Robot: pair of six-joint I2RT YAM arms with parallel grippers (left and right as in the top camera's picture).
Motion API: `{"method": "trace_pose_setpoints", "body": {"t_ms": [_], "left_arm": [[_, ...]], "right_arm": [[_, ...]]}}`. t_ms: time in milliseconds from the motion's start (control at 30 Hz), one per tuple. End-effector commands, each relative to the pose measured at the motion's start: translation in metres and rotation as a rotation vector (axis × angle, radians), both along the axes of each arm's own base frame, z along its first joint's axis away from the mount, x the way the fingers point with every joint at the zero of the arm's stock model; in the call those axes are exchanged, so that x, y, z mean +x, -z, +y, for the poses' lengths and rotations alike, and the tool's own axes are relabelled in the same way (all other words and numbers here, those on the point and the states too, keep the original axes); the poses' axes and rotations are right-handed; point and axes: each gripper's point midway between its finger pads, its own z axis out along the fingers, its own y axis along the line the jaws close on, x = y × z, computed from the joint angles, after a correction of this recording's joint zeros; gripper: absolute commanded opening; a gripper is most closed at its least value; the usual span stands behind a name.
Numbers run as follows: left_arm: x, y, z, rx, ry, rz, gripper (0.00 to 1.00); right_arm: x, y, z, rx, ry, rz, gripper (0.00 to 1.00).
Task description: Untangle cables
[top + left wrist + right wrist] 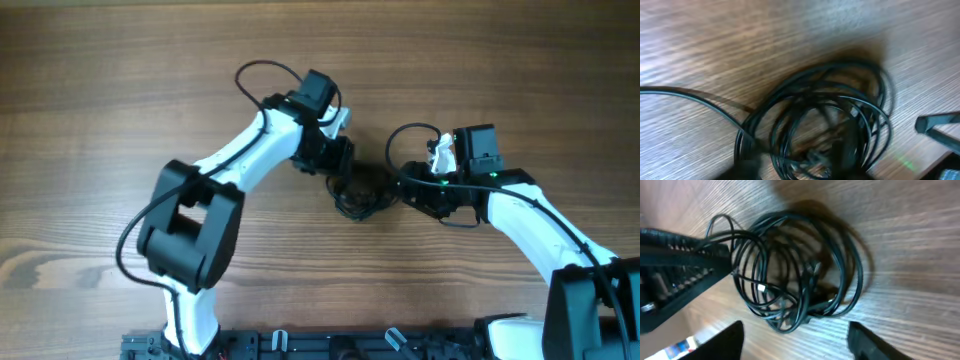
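Note:
The cables (360,193) lie in one tangled black coil on the wooden table, between the two arms. In the left wrist view the coil (840,100) fills the middle, and one strand (690,97) runs off to the left. My left gripper (796,170) is low over the coil's far left side, its blurred fingers (747,167) apart with several strands between them. My right gripper (797,342) stands open just short of the coil (790,270), with nothing between its fingers (727,340). In the overhead view the left gripper (340,165) is at the coil's upper left and the right gripper (405,190) at its right.
The wooden table (100,80) stretches around both arms. A thicker arm wire (260,75) loops above the left wrist, another (405,135) beside the right wrist. Robot bases and a black rail (330,345) line the front edge.

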Motion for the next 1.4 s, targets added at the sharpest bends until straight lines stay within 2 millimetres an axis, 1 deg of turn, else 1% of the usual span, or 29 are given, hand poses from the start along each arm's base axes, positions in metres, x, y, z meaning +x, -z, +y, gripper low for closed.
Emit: {"method": "trace_pose_setpoints", "body": {"t_ms": [0,33,67,100,133,167,200,233,267,300,333,400,433,467,500,533,600,667,767,833,867,900,967,1000,1100,1167,1233,1267,1367], "left_arm": [[-0.006,0.007,-0.006,-0.001,0.017,0.019,0.08],[-0.005,0.005,-0.006,-0.005,0.016,0.014,0.04],[0.001,-0.002,-0.003,-0.015,0.010,-0.005,0.04],[0.010,-0.018,0.000,-0.033,0.024,-0.053,0.04],[0.020,-0.043,0.003,-0.066,0.014,-0.108,0.04],[0.028,-0.068,0.004,-0.109,0.003,-0.157,0.04],[0.035,-0.103,0.004,-0.177,-0.004,-0.219,0.04],[0.038,-0.147,0.005,-0.263,-0.005,-0.296,0.04],[0.038,-0.178,0.010,-0.313,-0.007,-0.366,0.04],[0.037,-0.213,0.018,-0.344,-0.017,-0.455,0.04],[0.034,-0.228,0.023,-0.357,-0.022,-0.494,0.05],[0.031,-0.243,0.029,-0.367,-0.029,-0.529,0.07],[0.029,-0.245,0.032,-0.353,-0.037,-0.537,0.43],[0.026,-0.241,0.033,-0.345,-0.039,-0.517,0.43],[0.025,-0.235,0.034,-0.334,-0.041,-0.491,0.47],[0.022,-0.230,0.035,-0.323,-0.043,-0.467,0.61],[0.021,-0.221,0.040,-0.289,-0.056,-0.440,0.69],[0.026,-0.211,0.051,-0.211,-0.091,-0.444,0.72],[0.038,-0.194,0.070,-0.083,-0.164,-0.452,0.72],[0.056,-0.167,0.093,0.068,-0.287,-0.435,0.66],[0.060,-0.157,0.097,0.100,-0.315,-0.417,0.62],[0.063,-0.144,0.100,0.130,-0.339,-0.393,0.54],[0.071,-0.120,0.112,0.208,-0.420,-0.352,0.42],[0.076,-0.107,0.120,0.241,-0.474,-0.323,0.36],[0.084,-0.074,0.140,0.279,-0.565,-0.232,0.33],[0.086,-0.057,0.152,0.300,-0.606,-0.188,0.33],[0.087,-0.038,0.156,0.323,-0.607,-0.152,0.35],[0.090,-0.026,0.155,0.331,-0.604,-0.140,0.31],[0.101,-0.007,0.152,0.326,-0.610,-0.145,0.18]], "right_arm": [[0.000,0.014,-0.007,-0.077,0.035,0.013,0.66],[0.001,0.015,-0.006,-0.081,0.031,0.007,0.59],[0.001,0.015,-0.002,-0.076,0.036,0.014,0.34],[0.001,0.015,0.000,-0.072,0.036,0.013,0.21],[0.003,0.015,0.004,-0.067,0.036,0.006,0.09],[0.005,0.014,0.006,-0.064,0.034,-0.002,0.04],[0.006,0.013,0.007,-0.061,0.030,-0.014,0.04],[0.010,0.012,0.008,-0.057,0.031,-0.033,0.04],[0.015,0.009,0.009,-0.049,0.038,-0.049,0.04],[0.016,0.008,0.010,-0.034,0.067,-0.035,0.17],[0.017,0.008,0.010,-0.029,0.080,-0.028,0.38],[0.017,0.007,0.010,-0.023,0.096,-0.018,0.51],[0.017,0.006,0.013,-0.008,0.088,-0.021,0.57],[0.017,0.006,0.013,-0.009,0.089,-0.020,0.57],[0.017,0.006,0.012,-0.009,0.088,-0.019,0.57],[0.017,0.006,0.012,-0.010,0.088,-0.017,0.57],[0.017,0.006,0.012,-0.010,0.088,-0.017,0.57],[0.017,0.006,0.012,-0.010,0.089,-0.017,0.57],[0.017,0.006,0.012,-0.009,0.089,-0.017,0.57],[0.017,0.006,0.012,-0.010,0.089,-0.018,0.57],[0.017,0.006,0.012,-0.010,0.089,-0.018,0.57],[0.017,0.006,0.012,-0.010,0.089,-0.017,0.57],[0.017,0.006,0.012,-0.010,0.088,-0.017,0.56],[0.017,0.006,0.012,-0.011,0.088,-0.017,0.52],[0.017,0.006,0.012,-0.012,0.086,-0.019,0.41],[0.017,0.006,0.012,-0.012,0.086,-0.019,0.40],[0.017,0.007,0.011,-0.018,0.090,-0.021,0.40],[0.017,0.007,0.011,-0.018,0.090,-0.022,0.40],[0.017,0.007,0.011,-0.018,0.089,-0.021,0.40]]}}
